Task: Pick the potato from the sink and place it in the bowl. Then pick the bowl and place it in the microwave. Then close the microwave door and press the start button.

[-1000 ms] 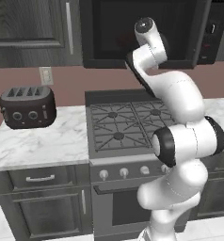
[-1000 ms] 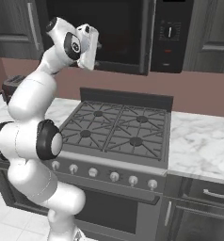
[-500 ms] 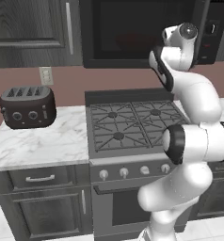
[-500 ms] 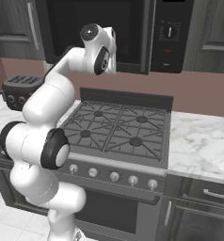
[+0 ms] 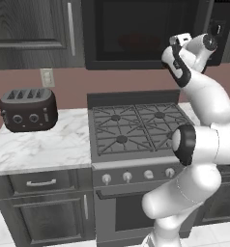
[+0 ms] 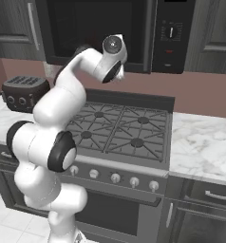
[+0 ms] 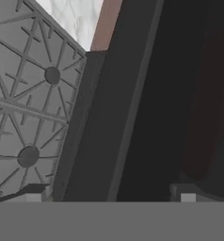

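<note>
My gripper (image 7: 110, 192) is hanging up in front of the microwave door (image 5: 138, 34), its two dark fingertips (image 7: 35, 190) poking up far apart from each other with nothing between them, so it is spread wide and carrying nothing. In the hand view one tip is sitting over the stove grates (image 7: 24, 103) and the other over the dark glass of the door.

The microwave (image 6: 115, 33) is hanging above the stove (image 5: 138, 126), and its door is nearly closed but still slightly ajar. Through the tinted window I am making out a dim reddish shape (image 5: 136, 41), blurred by the glass; I cannot tell from this alone whether it is the bowl. The control panel (image 6: 170, 35) is sitting at the microwave's right edge, just beside my wrist in the left base view.

Below, the stove is running between two stretches of marble counter (image 6: 205, 144). A dark toaster (image 5: 28, 109) is standing on the counter to the left of the stove, near the back wall, with a wall socket (image 5: 47, 77) just above it. Dark wood cabinets (image 5: 35, 31) are flanking the microwave on both sides.
</note>
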Available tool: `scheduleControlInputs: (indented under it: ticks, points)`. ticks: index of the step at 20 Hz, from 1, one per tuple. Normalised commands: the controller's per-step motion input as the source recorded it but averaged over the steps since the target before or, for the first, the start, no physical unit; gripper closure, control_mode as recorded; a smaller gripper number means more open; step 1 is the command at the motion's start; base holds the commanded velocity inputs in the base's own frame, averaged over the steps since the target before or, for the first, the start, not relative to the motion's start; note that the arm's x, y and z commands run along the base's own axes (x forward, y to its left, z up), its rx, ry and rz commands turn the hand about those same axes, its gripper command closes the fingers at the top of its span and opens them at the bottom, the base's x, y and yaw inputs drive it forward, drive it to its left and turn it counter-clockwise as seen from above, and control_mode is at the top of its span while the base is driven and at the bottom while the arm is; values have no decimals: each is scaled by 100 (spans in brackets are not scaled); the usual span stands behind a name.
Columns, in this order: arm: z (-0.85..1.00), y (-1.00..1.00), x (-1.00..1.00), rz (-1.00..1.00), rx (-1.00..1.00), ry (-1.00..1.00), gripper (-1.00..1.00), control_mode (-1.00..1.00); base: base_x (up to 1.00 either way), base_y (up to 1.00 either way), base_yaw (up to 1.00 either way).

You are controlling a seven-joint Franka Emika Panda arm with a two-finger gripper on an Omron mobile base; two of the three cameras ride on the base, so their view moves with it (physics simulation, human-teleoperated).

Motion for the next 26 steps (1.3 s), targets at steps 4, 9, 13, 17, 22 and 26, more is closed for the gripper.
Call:
scheduleControlInputs:
  ticks: [4,9,13,17,22,26]
  points:
    - [-32,0,66,18,0,0,-100,-100,0,0,0]
    - [-46,2,51,18,0,0,-100,-100,0,0,0]
    - [-13,0,0,15,1,0,-100,-100,0,0,0]
    - [-1,0,-72,4,2,-2,-100,-100,0,0,0]
    - [0,0,-100,0,1,-14,-100,-100,0,0,0]
    - [0,-18,-100,-5,4,-14,-100,-100,0,0,0]
